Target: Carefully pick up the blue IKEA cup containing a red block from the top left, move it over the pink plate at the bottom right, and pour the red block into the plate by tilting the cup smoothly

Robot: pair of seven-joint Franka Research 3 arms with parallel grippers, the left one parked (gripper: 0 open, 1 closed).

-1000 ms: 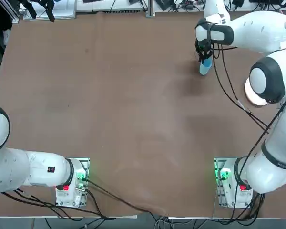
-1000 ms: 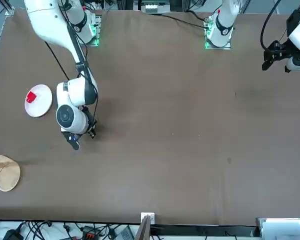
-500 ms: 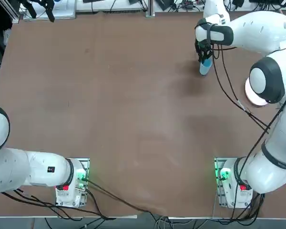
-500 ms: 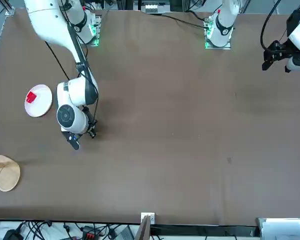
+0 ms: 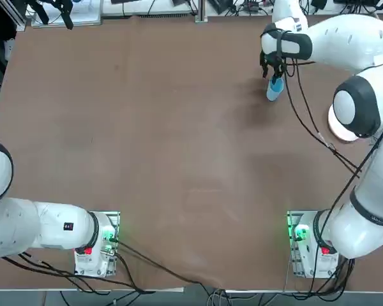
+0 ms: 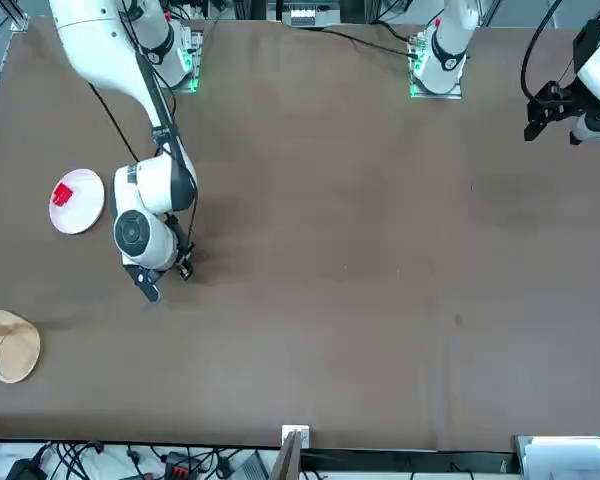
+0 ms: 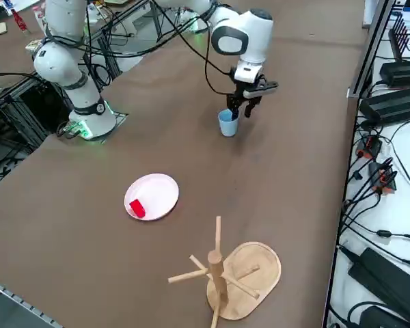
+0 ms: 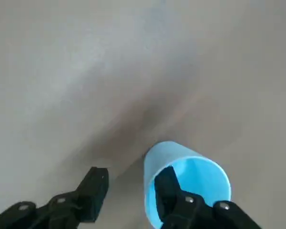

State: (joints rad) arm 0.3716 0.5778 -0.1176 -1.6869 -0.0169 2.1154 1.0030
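The blue IKEA cup point(image 5: 275, 90) point(image 7: 227, 123) point(image 8: 200, 172) stands upright on the table at the far right side, and its inside shows empty. My right gripper point(image 5: 272, 69) point(image 7: 241, 107) point(image 8: 131, 179) hangs just over it, open. One finger point(image 8: 166, 183) is at the cup's rim and the other point(image 8: 96, 183) stands clear beside the cup, not touching it. The red block point(image 6: 62, 193) point(image 7: 136, 208) lies on the pink plate point(image 6: 83, 212) point(image 7: 161, 192). In the top view my right arm's elbow covers most of the plate point(image 5: 336, 127).
A tan wooden oval dish with a pegged stand point(image 7: 252, 269) point(image 6: 10, 346) sits near the table's far right corner, beyond the plate. Cables and equipment line the table's edges.
My right gripper has gone from shut on the cup to open. The cup now stands free on the table and has hardly shifted.
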